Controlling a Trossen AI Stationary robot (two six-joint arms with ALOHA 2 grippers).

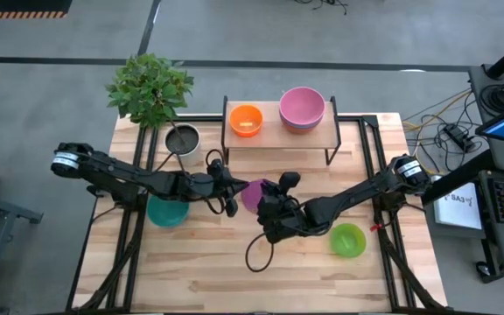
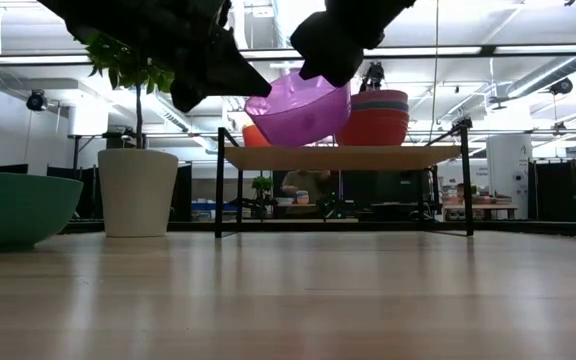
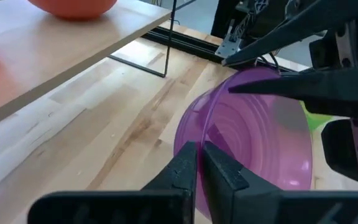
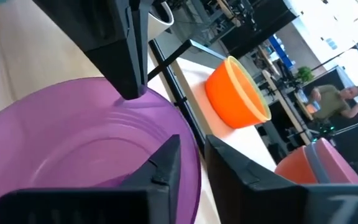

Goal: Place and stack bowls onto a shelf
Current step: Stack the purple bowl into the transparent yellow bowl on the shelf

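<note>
Green bowl [image 1: 347, 239] near worktop [image 1: 199, 280] right edge, teal bowl [image 1: 167, 211] toward left edge, partly under left arm. Purple bowl [image 1: 254, 194] mid-worktop, lifted, mostly hidden between claws: left claw [image 3: 201, 163] pinched shut on its rim, right claw [image 4: 188, 155] letting go of opposite rim. Shelf [image 1: 269, 136] at far edge: orange bowl [image 1: 246, 120], pink-topped stack [image 1: 302, 109], lower bowls' colours mostly hidden.

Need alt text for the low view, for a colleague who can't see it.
A purple bowl hangs tilted in the air, gripped on its rim by the left gripper as the right gripper lets go, in front of the shelf holding stacked bowls. A teal bowl and white pot sit left.
</note>
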